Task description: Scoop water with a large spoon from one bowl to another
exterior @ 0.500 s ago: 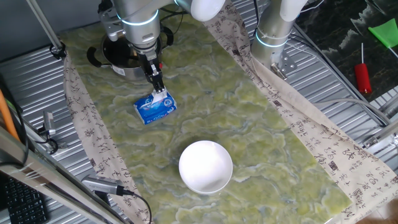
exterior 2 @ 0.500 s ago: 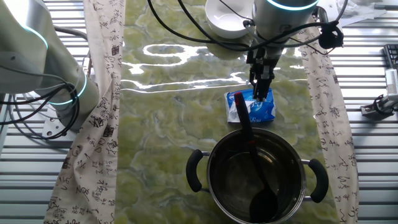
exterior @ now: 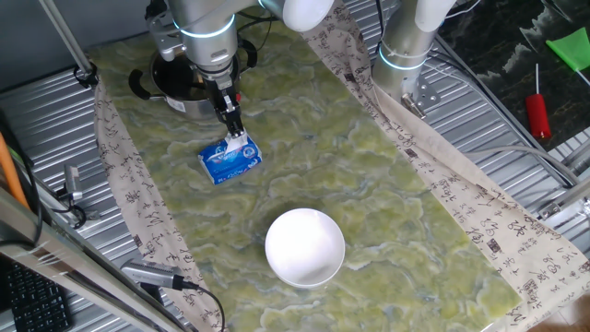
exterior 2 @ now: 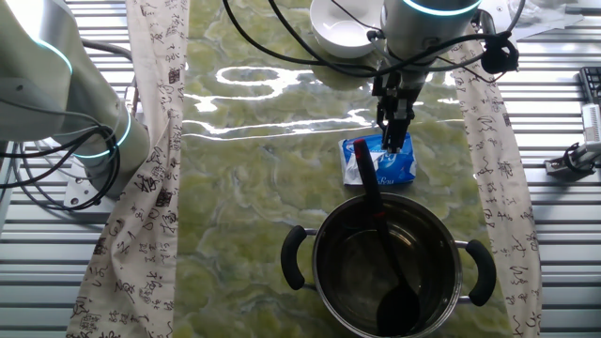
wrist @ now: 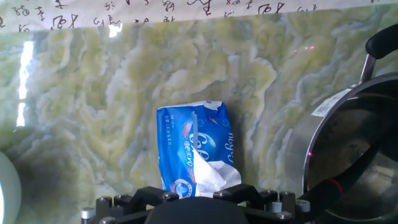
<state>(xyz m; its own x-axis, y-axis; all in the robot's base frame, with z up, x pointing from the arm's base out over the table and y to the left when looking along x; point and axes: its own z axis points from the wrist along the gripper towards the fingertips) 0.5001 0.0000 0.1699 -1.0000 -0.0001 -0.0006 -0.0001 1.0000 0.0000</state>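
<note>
nothing has moved since the frame 0.5 s ago: arm, ladle, pot and bowl sit exactly as they did.

the gripper (exterior: 236, 132) hangs point-down over a blue tissue pack (exterior: 230, 160) that lies flat on the green marbled mat (exterior: 369, 175). its fingers are open, with white tissue sticking up from the pack below their tips; they hold nothing. in the other fixed view the gripper (exterior 2: 395, 143) stands at the pack's (exterior 2: 380, 162) upper edge. in the hand view the fingertips are out of frame, and only the pack (wrist: 198, 149) with its white tuft shows below the camera.

the ladle (exterior 2: 385, 252) rests in the steel pot (exterior 2: 441, 235), scoop down against the pot's floor, handle leaning on the rim on the side toward the pack. no finger touches it. the pot stands just beside the pack; in the hand view its rim (wrist: 323, 124) fills the right edge. in the first fixed view the arm hides most of the pot (exterior: 171, 92).

the white bowl (exterior: 305, 247) sits well apart from the pot, on the far side of the pack from it, and in the other fixed view the bowl (exterior 2: 340, 26) is partly behind the arm.
</note>
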